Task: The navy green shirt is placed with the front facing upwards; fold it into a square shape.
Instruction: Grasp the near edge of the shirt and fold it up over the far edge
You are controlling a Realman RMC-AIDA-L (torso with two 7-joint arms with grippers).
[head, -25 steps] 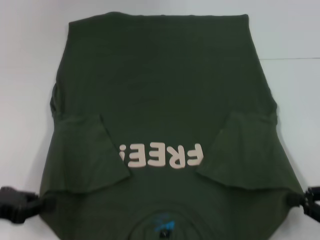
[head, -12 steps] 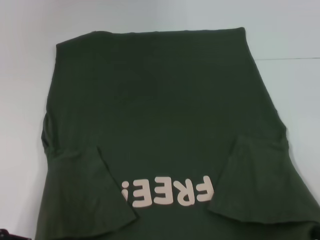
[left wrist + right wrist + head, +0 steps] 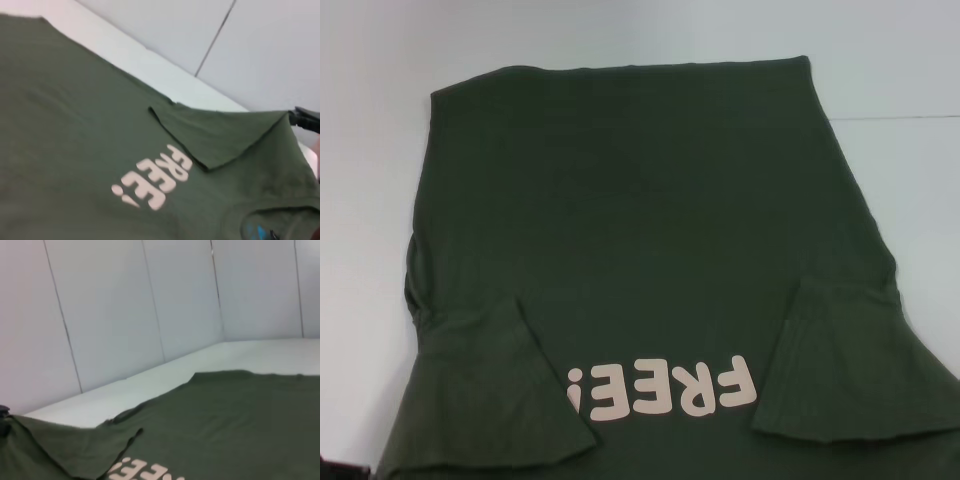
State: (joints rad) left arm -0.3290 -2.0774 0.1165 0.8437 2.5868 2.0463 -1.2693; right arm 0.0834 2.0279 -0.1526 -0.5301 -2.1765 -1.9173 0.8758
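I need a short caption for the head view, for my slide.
Navy green shirt spread face up on the white table, both sleeves folded inward.

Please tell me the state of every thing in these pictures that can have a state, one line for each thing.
navy green shirt: front up, spread on the table, not yet folded into a square.
sleeves: both folded inward over the chest.
"FREE!" lettering: uncovered, between the two sleeves.
right gripper: at the shirt's shoulder corner, which is lifted there.
left gripper: at the opposite shoulder corner.

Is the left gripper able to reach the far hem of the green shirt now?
Probably not at once. The left gripper seems to be at the shoulder end, and the whole navy green shirt lies between it and the far hem.
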